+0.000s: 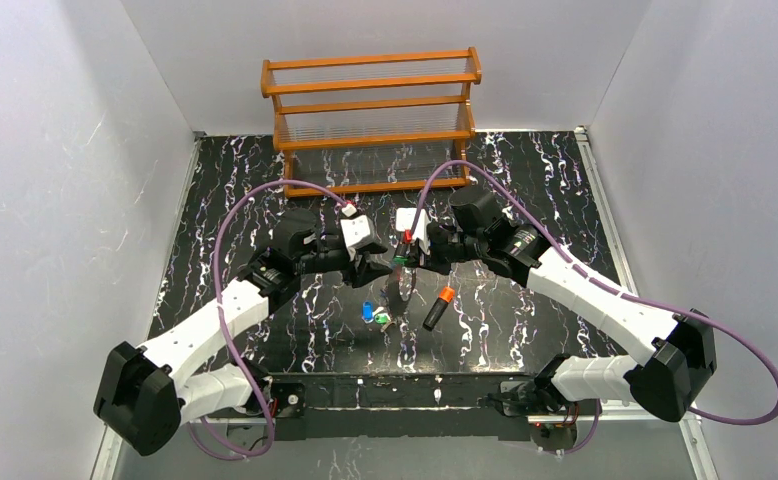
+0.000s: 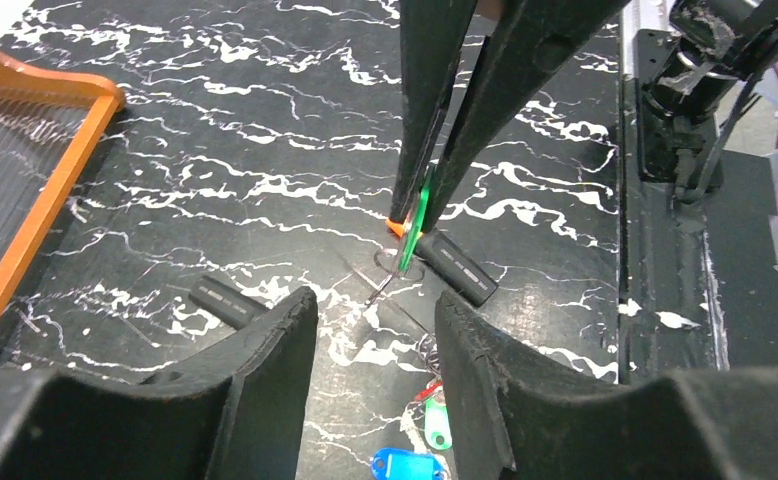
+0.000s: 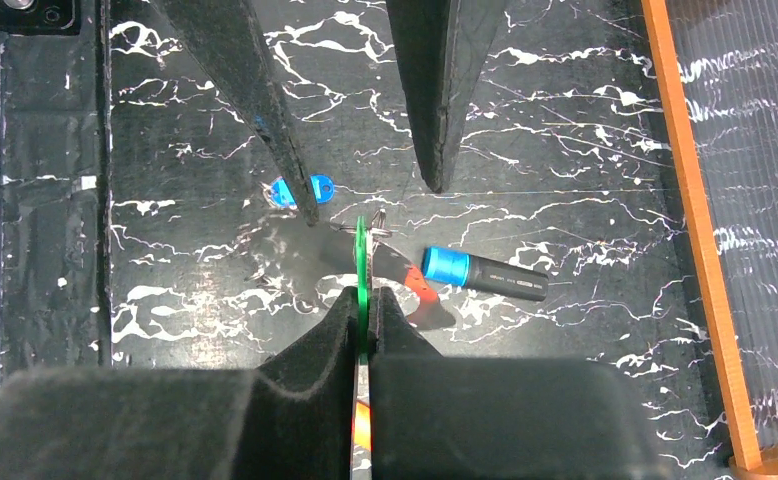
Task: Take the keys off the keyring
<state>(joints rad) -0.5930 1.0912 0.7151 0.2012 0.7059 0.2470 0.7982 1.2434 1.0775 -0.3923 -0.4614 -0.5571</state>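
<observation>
My right gripper [image 1: 408, 256] [image 3: 365, 302] is shut on a green key [image 3: 360, 262], held edge-on above the table. The key also shows in the left wrist view [image 2: 419, 218], with a thin wire loop [image 2: 393, 268] at its lower end. The loop is apparently the keyring [image 1: 397, 292]. My left gripper [image 1: 373, 268] [image 2: 375, 302] is open and empty, facing the right one. A blue key [image 2: 405, 466] and a second green key [image 2: 438, 424] lie on the table below it, and they show in the top view as blue [image 1: 367, 310] and green [image 1: 380, 320].
An orange-capped black marker [image 1: 437, 308] lies right of the loose keys. A blue-capped marker [image 3: 485, 272] lies under the grippers. An orange wooden rack [image 1: 370, 120] stands at the back. White walls enclose the black marbled table [image 1: 525, 320].
</observation>
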